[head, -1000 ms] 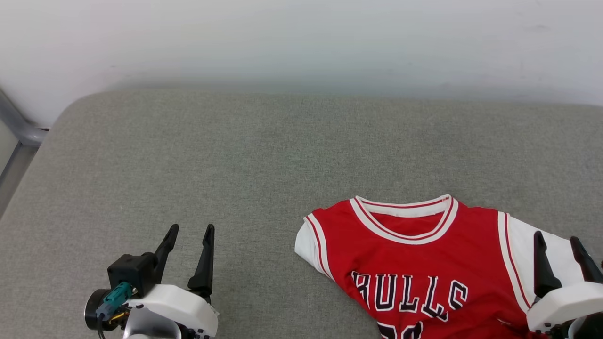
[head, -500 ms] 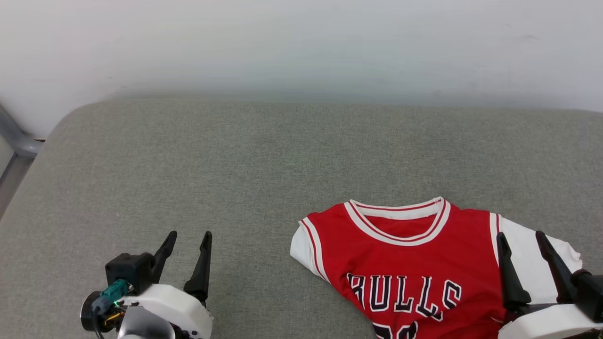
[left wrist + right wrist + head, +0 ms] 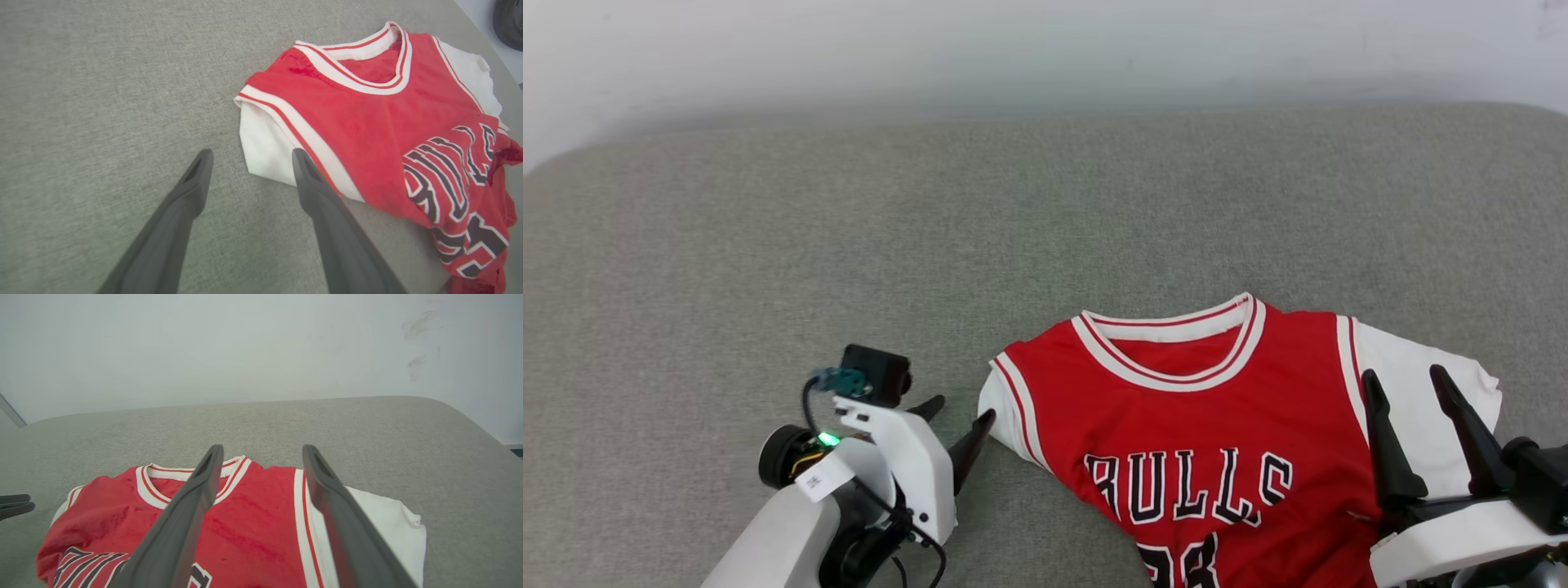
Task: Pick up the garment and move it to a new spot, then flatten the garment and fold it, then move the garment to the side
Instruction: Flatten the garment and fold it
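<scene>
The garment is a red jersey with striped white-and-red trim and black lettering, lying face up on the grey cushion at the lower right of the head view, white short sleeves showing at both armholes. My left gripper is open and turned toward the jersey's left armhole, its tips close beside the white sleeve. In the left wrist view the left gripper points at the garment, one finger at the white edge. My right gripper stands open above the jersey's right shoulder; the right gripper frames the garment.
The grey fabric cushion spreads wide to the left and behind the jersey. A pale wall runs along its far edge. The cushion's rounded right edge drops off in the right wrist view.
The head camera has shifted, moving the whole picture. My left arm has swung right and turned its fingers toward the jersey's left armhole. The right gripper has moved inward over the right shoulder.
</scene>
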{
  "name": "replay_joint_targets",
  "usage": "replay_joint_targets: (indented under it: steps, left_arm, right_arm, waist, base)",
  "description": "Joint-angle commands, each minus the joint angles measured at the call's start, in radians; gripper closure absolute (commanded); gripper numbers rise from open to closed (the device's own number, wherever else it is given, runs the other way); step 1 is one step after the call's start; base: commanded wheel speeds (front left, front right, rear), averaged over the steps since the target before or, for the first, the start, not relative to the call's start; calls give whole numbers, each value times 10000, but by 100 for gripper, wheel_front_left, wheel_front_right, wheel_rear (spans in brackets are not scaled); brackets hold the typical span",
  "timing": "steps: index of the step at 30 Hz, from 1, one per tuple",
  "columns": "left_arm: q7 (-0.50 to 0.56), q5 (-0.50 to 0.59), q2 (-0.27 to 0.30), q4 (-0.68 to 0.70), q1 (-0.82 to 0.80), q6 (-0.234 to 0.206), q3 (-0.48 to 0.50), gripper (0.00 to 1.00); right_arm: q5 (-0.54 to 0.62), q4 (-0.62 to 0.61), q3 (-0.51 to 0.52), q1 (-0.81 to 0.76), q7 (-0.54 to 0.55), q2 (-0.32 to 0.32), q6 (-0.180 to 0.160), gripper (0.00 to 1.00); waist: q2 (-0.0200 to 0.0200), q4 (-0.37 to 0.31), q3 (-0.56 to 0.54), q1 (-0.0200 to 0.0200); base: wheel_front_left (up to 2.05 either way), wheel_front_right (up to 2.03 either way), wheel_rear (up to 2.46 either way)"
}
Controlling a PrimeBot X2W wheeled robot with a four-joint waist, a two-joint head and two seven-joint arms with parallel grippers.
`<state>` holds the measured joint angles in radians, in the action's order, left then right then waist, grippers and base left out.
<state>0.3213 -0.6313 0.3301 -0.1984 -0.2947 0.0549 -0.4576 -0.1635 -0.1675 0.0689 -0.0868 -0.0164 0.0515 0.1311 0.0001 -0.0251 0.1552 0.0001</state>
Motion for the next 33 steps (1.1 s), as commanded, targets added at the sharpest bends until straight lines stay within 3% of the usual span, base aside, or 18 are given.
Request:
replay_joint_targets:
  steps: [1,12,13,14,22,26,33]
  left_arm:
    - [455,-61,-18,-188,-327,98,-192,0]
    - [2993,-126,34,-1782,-1085,485,-1535,0]
    - [3116,-171,24,-1835,-1041,529,-1644,58]
    - [3096,-159,52,-1821,-1051,551,-1697,100]
    - [1388,549,877,-575,-1388,-14,-894,100]
    - [1204,661,1213,201,-1269,-343,-595,100]
    - [1558,344,1956,1929,-407,-1350,255,100]
  right_arm:
    - [-148,11,-37,191,-56,-20,-7,0]
    - [-600,363,-155,543,-294,-18,-7,0]
    - [-629,419,-145,570,-309,-20,-7,0]
    - [-685,456,-120,598,-355,-20,-7,0]
    - [-903,855,38,513,-447,-22,-7,0]
    - [-973,983,76,470,-406,-18,-7,0]
    - [-913,1151,196,406,-248,-19,-7,0]
  waist:
    - [-1,-251,307,-1]
    - [-1,-589,908,-1]
    - [-1,-609,913,-1]
    - [-1,-624,912,-1]
    - [-1,-394,590,-1]
    - [-1,-228,405,-1]
    - [-1,139,67,-1]
  base:
    - [0,0,0]
    - [0,0,0]
    - [0,0,0]
    - [0,0,0]
    - [0,0,0]
    - [0,0,0]
    - [0,0,0]
